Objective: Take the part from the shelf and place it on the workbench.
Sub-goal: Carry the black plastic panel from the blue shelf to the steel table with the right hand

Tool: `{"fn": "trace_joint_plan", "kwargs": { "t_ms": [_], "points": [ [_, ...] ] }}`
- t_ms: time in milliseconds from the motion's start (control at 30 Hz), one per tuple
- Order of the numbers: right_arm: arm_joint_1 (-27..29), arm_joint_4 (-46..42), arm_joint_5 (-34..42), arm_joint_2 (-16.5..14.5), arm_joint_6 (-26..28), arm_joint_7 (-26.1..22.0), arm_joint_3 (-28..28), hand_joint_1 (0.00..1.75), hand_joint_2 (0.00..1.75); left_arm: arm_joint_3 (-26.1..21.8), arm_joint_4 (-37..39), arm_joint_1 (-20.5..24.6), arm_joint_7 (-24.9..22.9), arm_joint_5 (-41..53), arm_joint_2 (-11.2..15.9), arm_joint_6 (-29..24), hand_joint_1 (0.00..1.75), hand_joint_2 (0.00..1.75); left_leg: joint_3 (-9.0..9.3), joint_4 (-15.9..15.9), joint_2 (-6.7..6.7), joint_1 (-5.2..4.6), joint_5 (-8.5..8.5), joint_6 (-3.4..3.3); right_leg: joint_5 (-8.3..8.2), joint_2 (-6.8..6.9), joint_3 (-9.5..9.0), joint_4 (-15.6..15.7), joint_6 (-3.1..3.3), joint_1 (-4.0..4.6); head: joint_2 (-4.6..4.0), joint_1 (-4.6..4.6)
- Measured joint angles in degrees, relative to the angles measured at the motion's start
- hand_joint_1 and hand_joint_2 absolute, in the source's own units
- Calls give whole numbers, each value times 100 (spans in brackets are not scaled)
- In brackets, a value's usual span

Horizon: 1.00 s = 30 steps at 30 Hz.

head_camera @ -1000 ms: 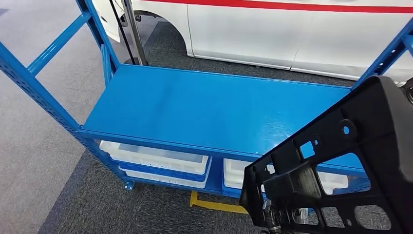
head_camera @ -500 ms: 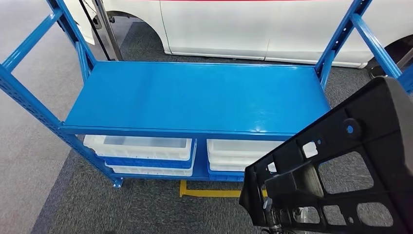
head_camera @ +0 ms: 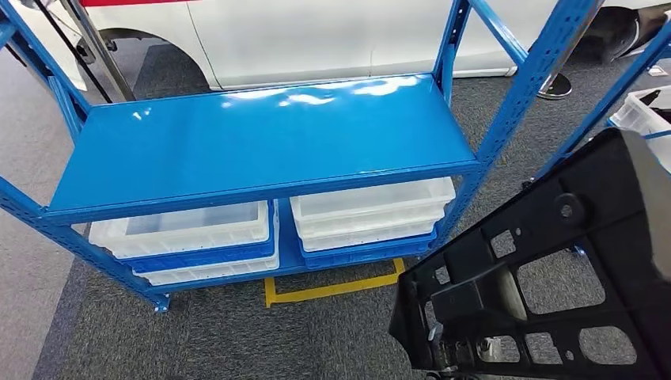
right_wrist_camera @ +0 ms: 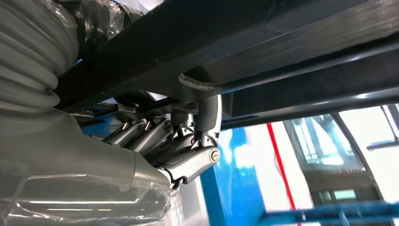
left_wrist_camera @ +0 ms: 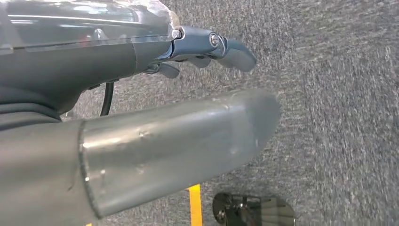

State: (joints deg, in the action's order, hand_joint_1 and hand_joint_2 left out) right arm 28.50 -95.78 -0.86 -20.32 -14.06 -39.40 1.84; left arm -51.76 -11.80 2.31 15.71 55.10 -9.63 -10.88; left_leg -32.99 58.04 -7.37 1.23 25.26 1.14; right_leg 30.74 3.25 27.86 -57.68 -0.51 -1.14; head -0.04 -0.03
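A large black plastic part (head_camera: 554,269) with several cut-outs fills the lower right of the head view, held up off the floor and clear of the blue shelf (head_camera: 253,142). My right hand (right_wrist_camera: 183,146) grips it from below, fingers hooked over one of the part's (right_wrist_camera: 263,52) black bars. The shelf's top board is bare. My left hand (left_wrist_camera: 197,52) hangs over grey carpet, fingers apart and holding nothing.
White and blue bins (head_camera: 190,237) and more white bins (head_camera: 372,210) sit stacked on the shelf's lower level. A white vehicle (head_camera: 316,32) stands behind the shelf. Yellow floor tape (head_camera: 332,289) marks the carpet in front. Another white bin (head_camera: 645,115) shows at far right.
The whole head view has swung to the right: the shelf has slid left and tilted in the picture. The black part stays in the same place in my right hand.
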Motion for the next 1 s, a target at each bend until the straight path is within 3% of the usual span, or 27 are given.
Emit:
{"fn": "trace_joint_plan", "kwargs": {
  "t_ms": [33,67,133,167,200,233,267,333,400,433,500,533,600,667,700,733,767,800,867,900,933,1000],
  "points": [
    [0,8,5,-2,4,-2,-3,175,175,-4,0,-1,-7,11,3,-1,0,0,-32,62,94,17,99,37,-57,-52,63,4,75,-2,0,-1],
    [-5,16,10,-3,7,-2,-4,175,175,-8,0,-10,-13,22,6,-1,0,0,-85,219,249,28,301,63,-124,-104,137,14,148,-6,0,-1],
    [-18,28,25,-4,15,-4,-4,175,175,-18,0,-34,-10,38,9,-1,0,0,-260,835,586,33,867,70,-246,-230,301,16,242,14,0,-2],
    [-21,33,32,-4,19,-3,-4,175,175,-25,0,-44,-2,41,9,0,0,0,-341,1199,660,27,1060,60,-307,-302,387,13,264,38,0,-2],
    [-20,40,40,-3,25,-2,-5,175,175,-38,0,-48,9,43,11,1,0,0,-377,1474,690,18,1113,43,-367,-378,468,9,275,64,0,-2],
    [-18,46,48,-3,37,-2,-8,175,175,-55,0,-47,20,44,14,2,0,0,-336,1574,701,8,1033,17,-427,-452,543,0,279,86,0,-2],
    [-14,55,54,-3,52,-1,-11,175,175,-72,0,-45,31,47,16,5,0,0,-199,1464,717,-5,868,-17,-482,-527,612,-12,275,104,0,-2],
    [-6,66,67,-3,82,-1,-19,175,175,-98,0,-39,50,63,20,17,0,0,315,715,883,-33,600,-116,-570,-668,722,-51,255,127,0,-2],
    [-2,68,78,-3,94,0,-22,175,175,-111,0,-36,64,79,26,38,0,0,752,-22,1090,-49,613,-183,-645,-787,804,-98,211,139,0,-1],
    [2,67,82,-3,99,1,-24,175,175,-114,0,-32,68,84,28,48,0,0,837,-197,1132,-58,666,-198,-686,-838,836,-110,179,137,0,-1],
    [26,67,92,-2,118,4,-33,175,175,-117,0,-21,71,95,18,63,0,0,830,-278,1025,-49,640,-222,-759,-928,881,-111,107,134,0,-2],
    [44,65,102,-1,133,6,-38,175,175,-120,0,-16,72,107,12,68,0,0,815,-299,954,-35,601,-254,-727,-879,917,-156,80,139,0,5],
    [65,64,131,1,168,19,-46,175,175,-125,0,-25,73,139,2,76,0,0,766,-332,788,-6,528,-315,-421,-633,1102,-566,34,130,0,28],
    [71,66,172,2,194,38,-51,175,175,-131,0,-50,74,169,10,78,0,0,710,-316,615,-18,501,-329,29,-421,1387,-1317,-24,95,0,44],
    [77,68,187,2,201,50,-53,175,175,-134,0,-59,73,179,12,81,0,0,690,-304,529,-22,495,-323,155,-382,1468,-1605,-52,70,0,45],
    [85,69,197,3,208,56,-57,175,175,-136,0,-63,72,188,14,85,0,0,678,-293,446,-23,493,-315,170,-357,1446,-1693,-74,46,0,45],
    [92,70,201,3,213,63,-61,175,175,-137,0,-61,71,195,15,89,0,0,675,-282,372,-23,496,-305,86,-327,1308,-1555,-88,25,0,45],
    [97,70,202,4,216,67,-63,175,175,-138,0,-55,70,200,14,92,0,0,682,-272,304,-23,506,-289,-70,-266,1063,-1206,-90,10,0,46],
    [98,71,202,3,216,69,-64,175,175,-138,0,-42,70,205,11,94,0,0,702,-247,189,-36,537,-234,-263,-21,585,-434,-43,34,0,45],
    [99,70,203,3,216,69,-64,175,175,-138,0,-35,70,207,11,93,0,0,712,-235,141,-45,551,-198,-292,61,460,-204,-3,62,0,44],
    [103,70,204,2,222,70,-67,175,175,-138,0,-26,69,209,11,93,0,0,720,-229,97,-56,559,-161,-267,101,432,-127,37,94,0,43],
    [122,67,208,1,250,71,-74,175,175,-138,0,-4,64,228,13,93,0,0,742,-232,23,-57,574,-88,-283,-15,465,-117,113,105,0,42]
  ]
}}
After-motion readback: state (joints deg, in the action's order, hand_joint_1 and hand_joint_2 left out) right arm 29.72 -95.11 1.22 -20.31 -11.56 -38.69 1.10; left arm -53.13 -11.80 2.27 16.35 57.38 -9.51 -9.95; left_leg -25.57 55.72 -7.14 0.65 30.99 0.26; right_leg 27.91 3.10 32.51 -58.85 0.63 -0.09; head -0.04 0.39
